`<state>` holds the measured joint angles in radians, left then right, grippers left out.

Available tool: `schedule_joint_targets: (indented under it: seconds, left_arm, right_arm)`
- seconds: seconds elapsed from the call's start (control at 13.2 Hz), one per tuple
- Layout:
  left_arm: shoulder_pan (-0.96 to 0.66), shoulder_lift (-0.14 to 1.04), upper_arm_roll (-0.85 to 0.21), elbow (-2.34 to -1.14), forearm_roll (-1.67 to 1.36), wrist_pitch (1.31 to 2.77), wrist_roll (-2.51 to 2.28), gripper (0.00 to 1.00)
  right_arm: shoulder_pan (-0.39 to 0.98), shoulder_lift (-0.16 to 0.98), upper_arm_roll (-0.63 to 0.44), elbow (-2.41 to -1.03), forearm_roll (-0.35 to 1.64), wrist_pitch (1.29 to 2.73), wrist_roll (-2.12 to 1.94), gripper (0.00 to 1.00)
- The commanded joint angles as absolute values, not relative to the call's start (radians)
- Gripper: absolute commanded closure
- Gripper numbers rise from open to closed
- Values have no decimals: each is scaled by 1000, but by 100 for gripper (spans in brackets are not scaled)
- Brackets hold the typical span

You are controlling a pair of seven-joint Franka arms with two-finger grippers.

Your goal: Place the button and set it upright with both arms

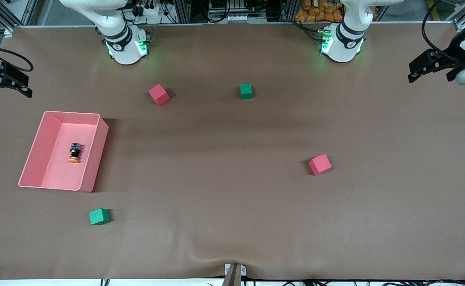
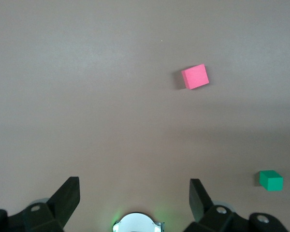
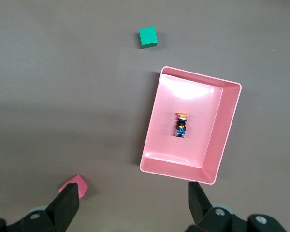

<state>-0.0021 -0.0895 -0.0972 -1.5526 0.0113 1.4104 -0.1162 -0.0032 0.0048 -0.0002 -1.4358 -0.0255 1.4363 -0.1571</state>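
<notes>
The button (image 1: pixel 74 152) lies on its side on the floor of a pink bin (image 1: pixel 97 155) toward the right arm's end of the table, its orange cap pointing toward the front camera. In the right wrist view the button (image 3: pixel 181 124) shows inside the bin (image 3: pixel 224 125). My right gripper (image 1: pixel 5 94) hangs open above the table edge at that end, off to the side of the bin; its open fingers frame bare table (image 3: pixel 134 191). My left gripper (image 1: pixel 431 76) is up over the left arm's end, open and empty (image 2: pixel 134 186).
Two red cubes (image 1: pixel 159 94) (image 1: pixel 320 164) and two green cubes (image 1: pixel 246 91) (image 1: pixel 99 216) are scattered on the brown table. The left wrist view holds one red cube (image 2: pixel 195 76) and one green cube (image 2: pixel 271 180). Both arm bases stand along the table's robot edge.
</notes>
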Motion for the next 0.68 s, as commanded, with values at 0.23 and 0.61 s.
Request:
schedule_joint_targets:
  seconds: [0.23,0.61]
  left_arm:
    - [-9,-98,-92,-1554,12,1416,-100,0]
    - [-9,-72,-94,-1537,12,1408,-100,0]
  right_arm:
    - [-9,14,5,-1414,-23,1424,-144,0]
    - [-15,49,2,-1413,-34,1433,-140,0]
